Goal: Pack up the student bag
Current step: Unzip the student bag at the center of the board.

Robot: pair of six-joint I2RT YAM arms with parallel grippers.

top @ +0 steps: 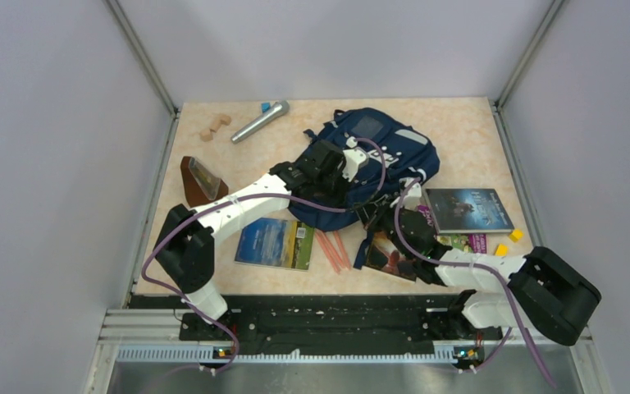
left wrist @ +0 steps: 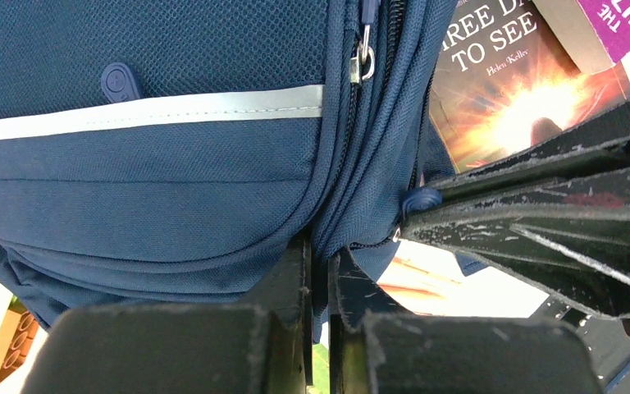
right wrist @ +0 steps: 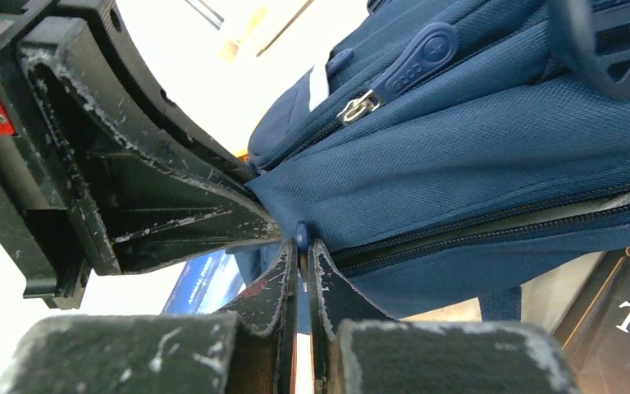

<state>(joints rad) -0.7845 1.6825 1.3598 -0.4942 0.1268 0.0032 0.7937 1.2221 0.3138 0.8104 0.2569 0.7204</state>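
Left gripper (left wrist: pixel 320 256), pinched shut on a fabric fold of the student bag (top: pixel 414 160) lying upper-centre on the desk (top: pixel 476 131), should brace it taut while the right gripper (right wrist: pixel 302 251), clamped on a blue zipper pull (right wrist: pixel 301 233), draws along the track.

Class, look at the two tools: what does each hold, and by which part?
The left tool pinches the student bag by a fold of fabric beside its zip. The right tool pinches the bag's blue zip pull.
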